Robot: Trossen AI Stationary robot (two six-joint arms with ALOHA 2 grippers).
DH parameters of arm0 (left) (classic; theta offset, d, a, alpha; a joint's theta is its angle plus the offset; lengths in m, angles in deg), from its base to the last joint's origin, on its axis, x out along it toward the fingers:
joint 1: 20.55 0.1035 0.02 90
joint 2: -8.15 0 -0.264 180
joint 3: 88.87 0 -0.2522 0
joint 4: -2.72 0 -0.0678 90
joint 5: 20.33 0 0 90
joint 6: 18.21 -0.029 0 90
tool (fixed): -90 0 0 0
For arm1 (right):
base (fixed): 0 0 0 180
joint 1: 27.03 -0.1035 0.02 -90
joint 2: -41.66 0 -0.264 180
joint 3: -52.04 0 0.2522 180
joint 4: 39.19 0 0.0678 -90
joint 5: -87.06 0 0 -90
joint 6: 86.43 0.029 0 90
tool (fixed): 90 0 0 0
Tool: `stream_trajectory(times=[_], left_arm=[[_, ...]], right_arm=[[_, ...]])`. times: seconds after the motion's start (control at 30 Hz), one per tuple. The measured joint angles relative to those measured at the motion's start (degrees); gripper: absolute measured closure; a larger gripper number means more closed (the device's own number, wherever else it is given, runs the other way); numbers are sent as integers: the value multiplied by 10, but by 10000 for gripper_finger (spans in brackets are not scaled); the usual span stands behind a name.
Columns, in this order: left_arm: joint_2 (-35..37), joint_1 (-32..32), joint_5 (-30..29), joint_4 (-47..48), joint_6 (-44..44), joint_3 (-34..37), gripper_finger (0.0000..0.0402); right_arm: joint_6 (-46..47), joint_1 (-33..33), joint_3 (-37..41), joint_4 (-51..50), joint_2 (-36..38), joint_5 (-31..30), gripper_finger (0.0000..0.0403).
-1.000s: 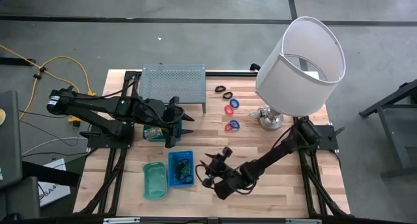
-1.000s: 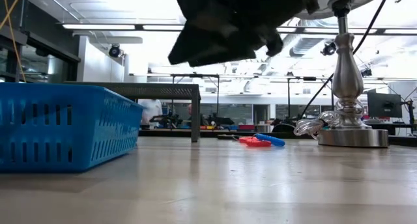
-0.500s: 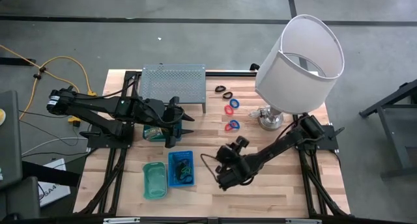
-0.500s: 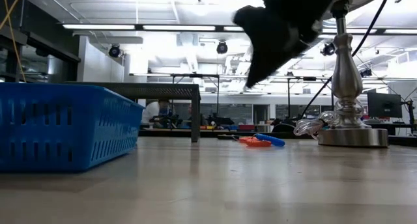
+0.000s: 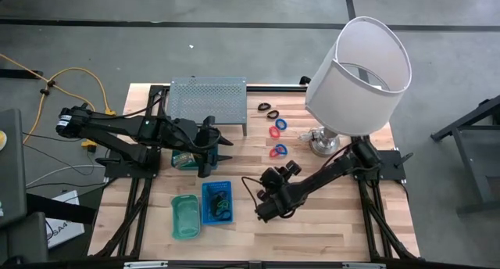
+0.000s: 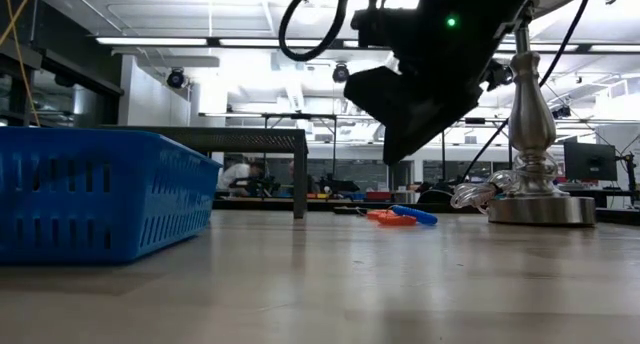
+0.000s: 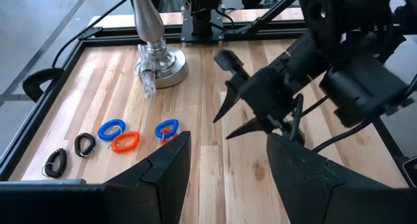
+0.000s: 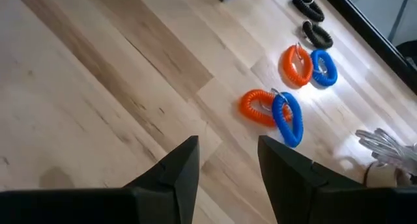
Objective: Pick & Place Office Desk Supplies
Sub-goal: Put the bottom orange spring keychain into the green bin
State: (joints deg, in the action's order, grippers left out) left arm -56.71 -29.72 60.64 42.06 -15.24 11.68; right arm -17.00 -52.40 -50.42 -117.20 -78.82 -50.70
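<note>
right pincer empty above the table, coil rings waiting near the lamp

the right pincer hangs over bare wood beside the blue tray, fingers apart and holding nothing. the left pincer waits in front of the grey rack, fingers about half open, also empty. two pairs of coil rings, each one orange-red and one blue, lie touching on the table: the nearer pair and the farther pair, close to the lamp base. two black coils lie beyond them. the blue tray seems to hold a dark item already, though this is hard to make out. judged by look, the rings are light, springy and likely to skid; a pinch across one side of the coil, squarely from above, should hold best.
</note>
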Motion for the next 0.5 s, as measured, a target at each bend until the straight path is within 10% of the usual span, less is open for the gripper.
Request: stream_trajectory(times=[0.5], left_arm=[[0, 0, 0, 0, 0, 0, 208]], right_arm=[[91, 39, 34, -3, 0, 17, 257]])
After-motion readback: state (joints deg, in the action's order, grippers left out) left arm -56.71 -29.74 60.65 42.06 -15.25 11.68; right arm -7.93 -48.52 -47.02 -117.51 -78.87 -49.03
